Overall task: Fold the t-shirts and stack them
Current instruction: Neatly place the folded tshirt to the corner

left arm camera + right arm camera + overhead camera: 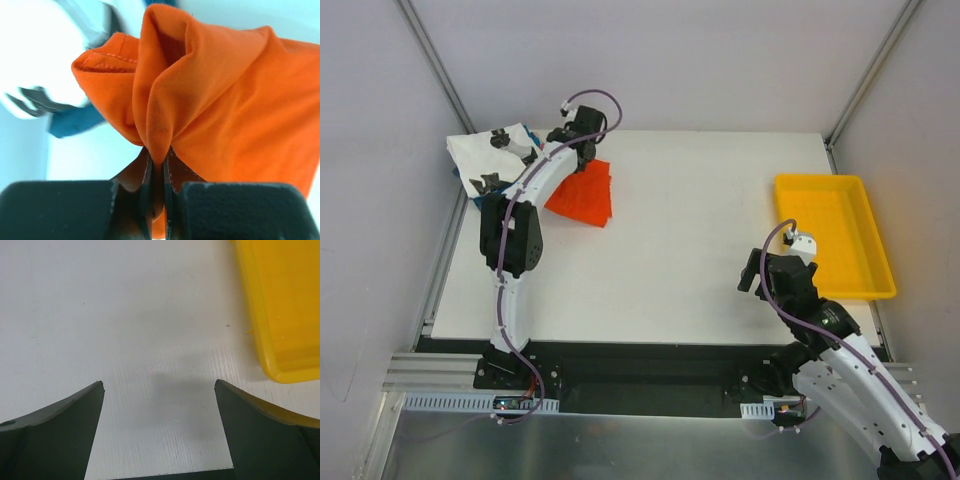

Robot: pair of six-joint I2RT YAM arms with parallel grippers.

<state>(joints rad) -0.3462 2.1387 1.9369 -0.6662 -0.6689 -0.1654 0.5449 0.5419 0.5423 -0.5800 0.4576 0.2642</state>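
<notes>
An orange-red t-shirt (585, 195) hangs from my left gripper over the table's back left. My left gripper (582, 150) is shut on a pinched fold of the orange-red t-shirt (225, 100), as the left wrist view shows close up. Just left of it sits a white t-shirt with black prints (492, 158), with a bit of blue t-shirt (72, 122) showing under it. My right gripper (159, 385) hangs open over bare table near the front right, nothing between its fingers.
A shallow yellow tray (863, 185) stands at the right side of the white table (700, 220), its corner (280, 315) showing in the right wrist view. Grey walls close in the table's left, back and right.
</notes>
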